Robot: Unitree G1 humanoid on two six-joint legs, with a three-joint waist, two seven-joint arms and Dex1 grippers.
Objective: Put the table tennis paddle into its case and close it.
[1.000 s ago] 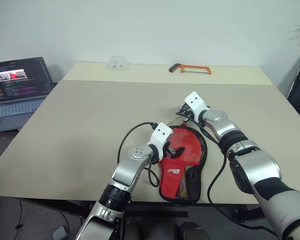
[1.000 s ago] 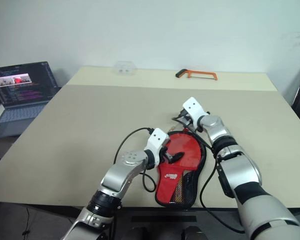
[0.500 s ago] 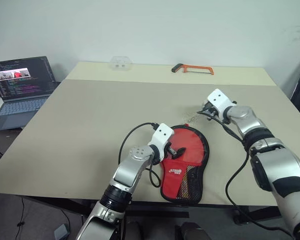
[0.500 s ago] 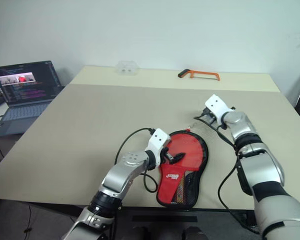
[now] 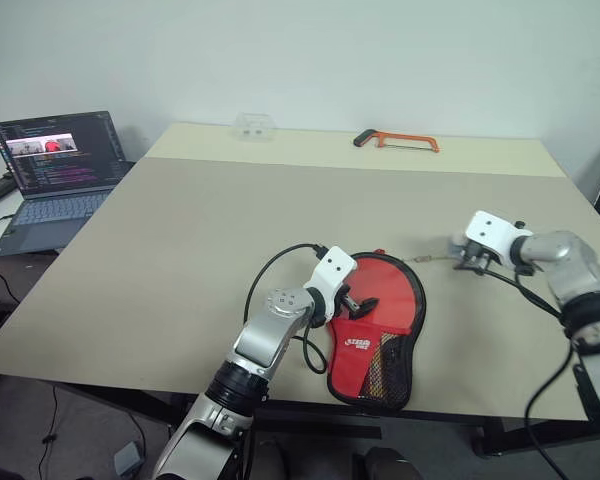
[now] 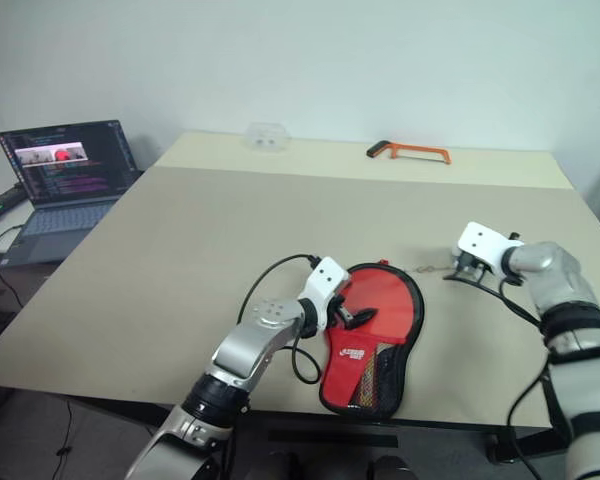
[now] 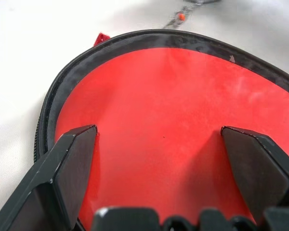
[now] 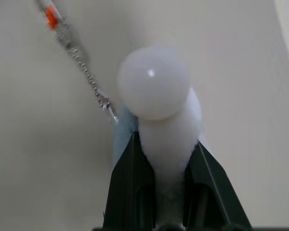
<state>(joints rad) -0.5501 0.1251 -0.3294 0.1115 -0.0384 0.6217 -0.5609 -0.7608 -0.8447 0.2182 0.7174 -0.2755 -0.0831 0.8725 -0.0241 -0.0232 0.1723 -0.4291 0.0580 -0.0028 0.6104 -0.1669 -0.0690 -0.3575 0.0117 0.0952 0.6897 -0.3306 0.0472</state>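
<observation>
Most of the job looks done: the table tennis paddle (image 5: pixel 385 300) lies inside the case (image 5: pixel 412 340) near the surface's (image 5: pixel 200 230) front edge. Left gripper (image 7: pixel 159 178) rests on it, jaws spread; right gripper (image 8: pixel 161 183), jaws pinching the fuzzy charm (image 8: pixel 159 96), draws the zip chain (image 8: pixel 82 67) toward the right edge, so closing seems unfinished.

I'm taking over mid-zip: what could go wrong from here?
The right gripper is shut on the white fuzzy charm, whose thin bead chain looks stretched; harder pulling might snap it. The open left gripper merely straddles the red paddle in its black-trimmed case, so the case may slide.
</observation>
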